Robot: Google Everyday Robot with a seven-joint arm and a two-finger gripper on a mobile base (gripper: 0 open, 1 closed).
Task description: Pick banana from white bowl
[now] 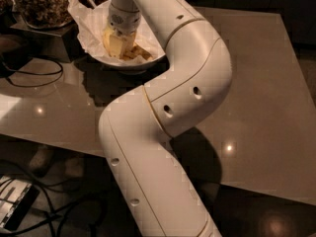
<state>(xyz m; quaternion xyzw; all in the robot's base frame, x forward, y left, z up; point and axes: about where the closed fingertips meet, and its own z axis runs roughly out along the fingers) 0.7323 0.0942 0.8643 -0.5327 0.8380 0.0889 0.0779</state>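
One white bowl point(124, 66), glossy and lined with crumpled white paper point(83, 19), stood on the surface point(256, 83) toward its far left corner. One banana point(138, 54), yellow with brown flecks, lay inside the bowl on the paper, at the side of the bowl nearer the right edge of the surface. Just beside it, toward the left edge, lay one plumper, paler yellow banana point(111, 43). One gripper point(122, 36) pointed downward into the bowl, directly over the fruit and at or close against it; whether it was open or closed could not be told, nor whether it had hold of anything. One white robot arm point(168, 112) rose from beyond the near edge of the surface, bent across the middle of the surface and reached back to the far left corner, hiding the right rim of the bowl. One dark container point(42, 4) of brown lumpy contents sat on a black stand point(42, 39) beside the bowl, at the far left edge. One black cable point(30, 79) looped on the surface in front of the stand. Several more cables point(54, 209) lay on the floor below the near edge.
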